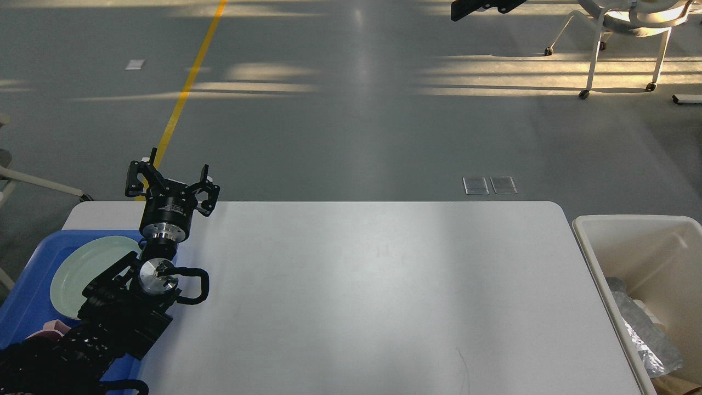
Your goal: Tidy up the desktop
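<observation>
Left gripper (pixel 171 178) hovers at the desktop's far-left corner, fingers spread wide, gripping nothing; right gripper (pixel 482 6) barely pokes in at one o'clock, top edge, too little showing to tell its state; the white desktop (pixel 378 296) fills the middle; blue tray (pixel 24 296) with pale green plate (pixel 82 263) at nine o'clock; off-white bin (pixel 630 225) at three o'clock

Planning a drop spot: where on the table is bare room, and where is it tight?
The white table is bare from the left arm across to its right edge beside the bin, front to back. The left end is tight: the blue tray with a pale green plate sits there, and the left tool hangs open over the tray's far corner.
</observation>
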`<state>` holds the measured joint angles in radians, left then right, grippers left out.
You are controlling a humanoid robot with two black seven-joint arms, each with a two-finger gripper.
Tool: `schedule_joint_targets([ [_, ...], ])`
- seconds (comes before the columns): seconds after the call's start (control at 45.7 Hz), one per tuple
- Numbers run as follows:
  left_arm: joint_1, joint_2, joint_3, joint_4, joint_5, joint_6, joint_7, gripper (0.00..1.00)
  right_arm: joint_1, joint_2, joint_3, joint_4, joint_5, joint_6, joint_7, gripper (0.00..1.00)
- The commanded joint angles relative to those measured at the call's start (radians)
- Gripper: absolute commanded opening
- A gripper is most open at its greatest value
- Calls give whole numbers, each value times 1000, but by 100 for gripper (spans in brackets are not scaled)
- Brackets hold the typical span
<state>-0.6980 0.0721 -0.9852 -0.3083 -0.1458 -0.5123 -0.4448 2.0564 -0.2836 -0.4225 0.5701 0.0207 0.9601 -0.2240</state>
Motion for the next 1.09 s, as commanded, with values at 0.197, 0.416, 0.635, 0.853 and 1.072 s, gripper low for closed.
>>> schedule_joint_targets([
  [0.197,0,0,0,0,0,0,0,100,-306,204,294,-404,85,0,2,100],
  [0.416,0,0,0,0,0,0,0,100,-390,216,294,-423,127,0,0,100],
  [0.635,0,0,0,0,0,0,0,100,-501,299,346,-519,168,0,6,100],
  [0.853,0,0,0,0,0,0,0,100,-648,345,546,-530,251,-271,12,100],
  [1.072,0,0,0,0,0,0,0,100,-757,391,870,-524,277,-630,21,100],
])
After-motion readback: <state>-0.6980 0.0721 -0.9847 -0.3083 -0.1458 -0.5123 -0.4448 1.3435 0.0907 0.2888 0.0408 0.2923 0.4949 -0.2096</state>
